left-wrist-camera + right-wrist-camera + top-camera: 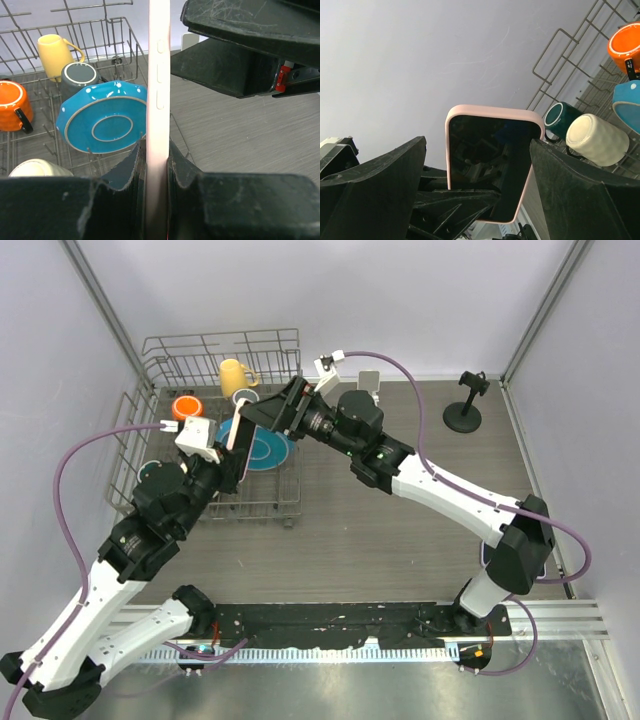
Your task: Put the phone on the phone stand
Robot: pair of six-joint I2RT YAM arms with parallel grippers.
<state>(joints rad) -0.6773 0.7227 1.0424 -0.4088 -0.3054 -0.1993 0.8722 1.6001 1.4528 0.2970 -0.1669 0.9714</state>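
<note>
My left gripper (156, 160) is clamped on the lower end of the pink-cased phone (158, 70), which stands upright and edge-on between its jaws. My right gripper (482, 170) is spread wide with the phone's upper end just in front of its jaws, one jaw clear of the case, the other just beside it. The phone stand (464, 403) sits well apart from both grippers

Pink phone (157, 100), blue plate (102, 125) w/ white specks, yellow mug (52, 55), orange mug (10, 100), blk stand (462, 420).
</note>
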